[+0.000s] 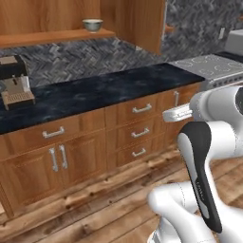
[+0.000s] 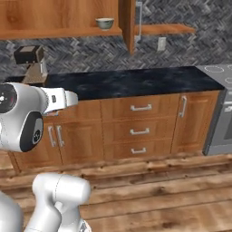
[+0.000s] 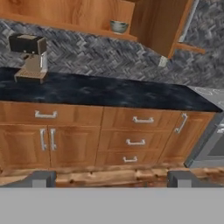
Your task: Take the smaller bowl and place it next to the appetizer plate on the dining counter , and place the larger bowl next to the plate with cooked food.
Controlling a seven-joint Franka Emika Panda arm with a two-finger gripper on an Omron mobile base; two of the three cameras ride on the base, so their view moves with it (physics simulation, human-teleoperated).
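Well, starting at the left end of the black-topped wall counter, a coffee machine stands on the stone, dark on top with a tan base, close to the herringbone tiled wall. Above it runs a wooden shelf, and on that shelf, towards its right end, sits the smaller bowl, upright, pale inside with a darker greenish outside; from the right base view it sits just beside the upright wooden cabinet panel. It looks empty, though the bowl is too small and distant for me to be sure.

Below the counter, a pair of cabinet doors with vertical metal handles sits left of a stack of three drawers, each with a horizontal handle, and a further narrow door comes after them. All are closed. At the far right a stove with a pale cooktop butts against the counter's end.

The white arm is folded up over the plank floor, well short of the cabinets. The gripper points at the cabinet fronts from above counter height; its two dark fingertips stand far apart with nothing between them, jaws spread wide and well apart from the bowl on the shelf.
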